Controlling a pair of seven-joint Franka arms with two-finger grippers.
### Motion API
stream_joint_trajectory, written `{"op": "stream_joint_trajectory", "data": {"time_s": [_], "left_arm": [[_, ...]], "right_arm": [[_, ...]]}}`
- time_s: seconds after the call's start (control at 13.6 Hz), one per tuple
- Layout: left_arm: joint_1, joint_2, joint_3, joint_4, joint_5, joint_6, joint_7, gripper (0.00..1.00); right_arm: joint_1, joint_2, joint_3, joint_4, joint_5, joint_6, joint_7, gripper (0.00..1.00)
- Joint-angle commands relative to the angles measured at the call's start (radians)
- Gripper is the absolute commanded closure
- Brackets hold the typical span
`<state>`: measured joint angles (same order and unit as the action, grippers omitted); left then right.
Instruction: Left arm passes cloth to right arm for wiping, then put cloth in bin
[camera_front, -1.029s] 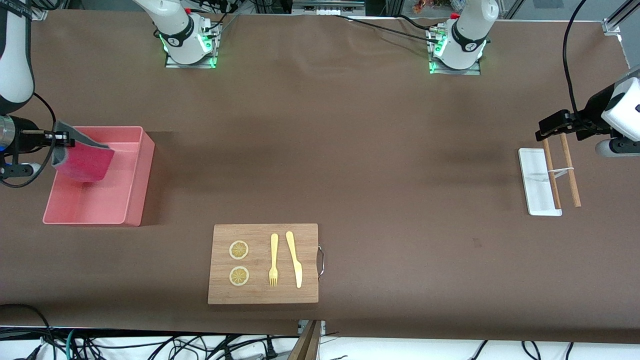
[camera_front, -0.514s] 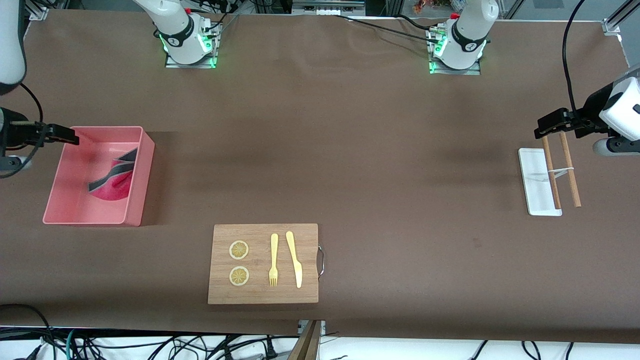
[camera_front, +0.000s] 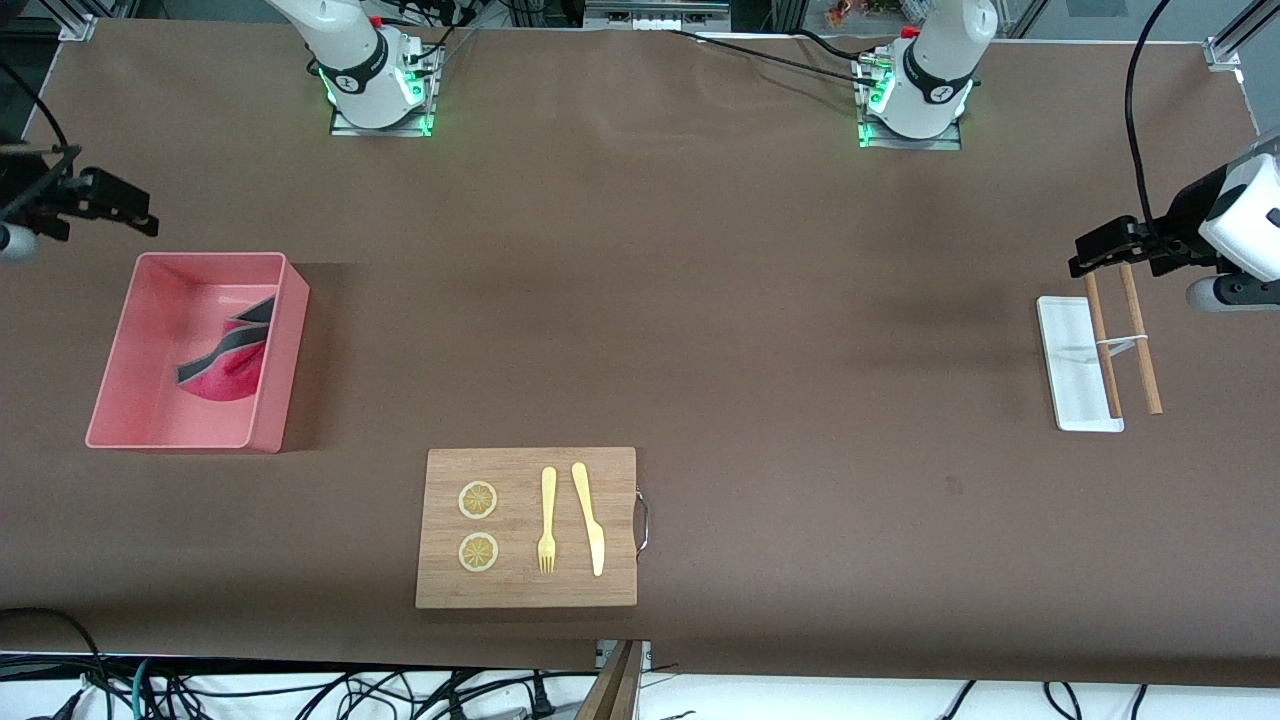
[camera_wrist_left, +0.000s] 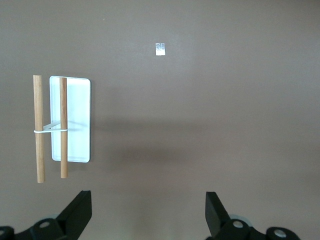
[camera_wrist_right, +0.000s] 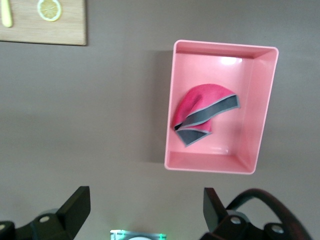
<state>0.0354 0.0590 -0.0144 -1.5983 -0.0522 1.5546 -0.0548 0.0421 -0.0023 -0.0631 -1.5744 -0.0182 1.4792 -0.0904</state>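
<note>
Brown table held the bin (camera_front: 280, 350); inside it we saw the cloth (camera_front: 228, 355) crumpled, its long axis running slantwise toward the bin's wall on the left arm's side. Our right gripper (camera_front: 135, 215) hung wide open and empty over the table just beside the bin; our left gripper (camera_front: 1085, 258) waited, wide open and empty, at the left arm's end.

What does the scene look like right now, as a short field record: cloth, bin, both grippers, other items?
cloth: crumpled cloth lying inside the bin, free of both grippers
bin: pink bin at the right arm's end of the table
right gripper: right gripper open, empty, above the table beside the bin
left gripper: left gripper open, empty, waiting over the white tray and wooden sticks
other: cutting board with cutlery and lemon slices
</note>
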Motion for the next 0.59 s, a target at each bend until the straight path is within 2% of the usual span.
{"op": "stream_joint_trajectory", "data": {"time_s": [0.0,0.15,0.51], "left_arm": [[0.003,0.008,-0.002,0.027,0.002,-0.022,0.009,0.00],[0.003,0.008,-0.004,0.026,0.002,-0.024,0.007,0.00],[0.003,0.008,-0.010,0.024,0.002,-0.024,0.007,0.00]], "right_arm": [[-0.007,-0.004,0.009,0.019,0.001,-0.036,0.012,0.00],[-0.005,-0.002,0.002,0.019,0.042,-0.039,0.011,0.00],[0.001,-0.001,0.011,0.027,0.076,-0.045,0.015,0.00]]}}
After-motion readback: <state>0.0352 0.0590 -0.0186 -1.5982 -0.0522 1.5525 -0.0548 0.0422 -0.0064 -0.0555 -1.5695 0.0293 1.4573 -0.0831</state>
